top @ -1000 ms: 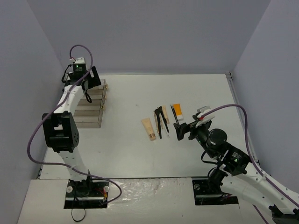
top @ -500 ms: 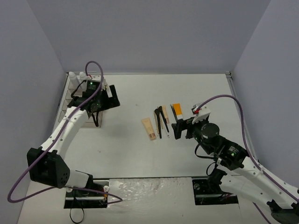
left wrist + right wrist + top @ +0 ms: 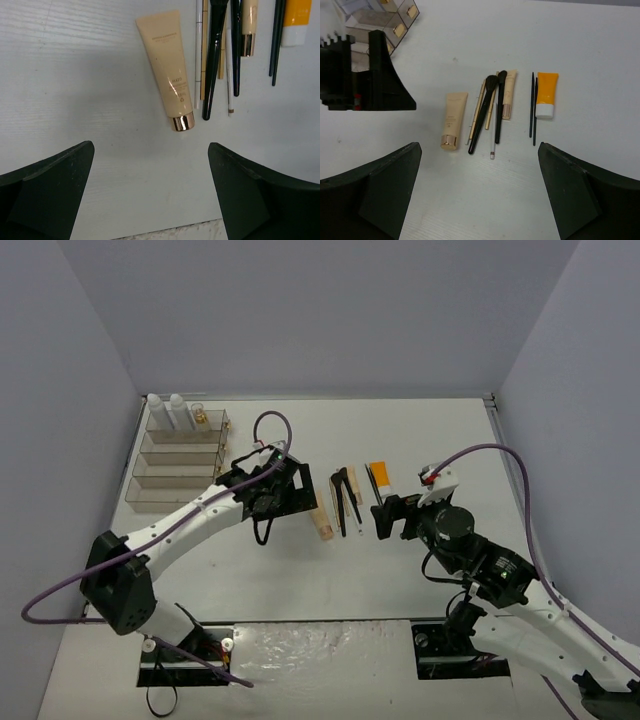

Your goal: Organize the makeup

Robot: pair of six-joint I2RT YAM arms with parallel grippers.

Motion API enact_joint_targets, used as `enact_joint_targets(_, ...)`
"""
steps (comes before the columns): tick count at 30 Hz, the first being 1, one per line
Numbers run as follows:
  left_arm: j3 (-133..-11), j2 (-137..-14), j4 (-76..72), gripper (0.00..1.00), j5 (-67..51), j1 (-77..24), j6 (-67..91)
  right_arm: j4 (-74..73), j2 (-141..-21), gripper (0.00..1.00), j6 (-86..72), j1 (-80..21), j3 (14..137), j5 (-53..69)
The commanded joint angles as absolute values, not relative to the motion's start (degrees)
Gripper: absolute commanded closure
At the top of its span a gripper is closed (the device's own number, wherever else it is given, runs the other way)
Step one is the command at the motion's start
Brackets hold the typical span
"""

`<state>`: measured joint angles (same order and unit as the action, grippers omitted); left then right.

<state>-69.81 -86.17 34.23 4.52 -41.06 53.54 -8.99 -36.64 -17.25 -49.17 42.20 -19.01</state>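
A: Where's the makeup rn?

B: Most of it lies in a row mid-table: beige tube, wooden sticks, black brushes, a smaller beige tube, thin black liners, orange tube. The white bottles and gold-capped vial stand at the far end of the clear drawer box, far left.

A: Grippers?

B: Left gripper is spread wide w/ nothing in it, hovering just short of the beige tube's gold cap. Right gripper is also wide apart and empty, on the near side of the orange tube.

A: So we go for the beige tube?

B: Prob. We'd bring the left jaws fwd till the tube body sits between them, then come straight down. The fingers already straddle its width, so no wrist turn afaict. We'd grip nearer the cap, where it's fuller. The crimped tail is flat and thin.

A: Risks?

B: The sticks lie just beside the tube, on the brush side, so that finger must drop in w/o nudging them. Squeeze gently: soft matte plastic will give. The cap is round and shiny, so likely slippery.

A: The rest?

B: The brushes have slim glossy handles, spread apart, and we think they'll roll. Sticks are thin and light. Box is hard clear acrylic w/ gold knobs.
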Motion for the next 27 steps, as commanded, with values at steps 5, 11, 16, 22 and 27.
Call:
enact_joint_targets(5, -79.51, -99.03, 35.41, 0.03, 6.78, -42.66, 63.62, -6.77, -34.27, 0.00, -18.89, -49.31, 42.27, -21.55)
enact_joint_targets(11, -82.28, -106.01, 36.22, 0.08, 5.90, -42.98, 64.07, -6.86, -33.40, 0.00, -18.28, -49.31, 41.66, -21.98)
enact_joint_targets(16, -84.74, -110.25, 37.70, 0.15, 5.73, -43.52, 64.30, -6.77, -32.64, 0.00, -17.53, -49.31, 41.08, -22.90)
enact_joint_targets(22, -85.34, -113.30, 37.64, 0.27, 4.98, -44.41, 65.82, -6.86, -32.28, 0.00, -17.29, -49.31, 40.49, -23.12)
enact_joint_targets(27, -84.22, -112.79, 37.79, 0.48, 5.78, -44.56, 66.61, -6.85, -32.00, 0.00, -17.31, -49.31, 39.99, -23.20)
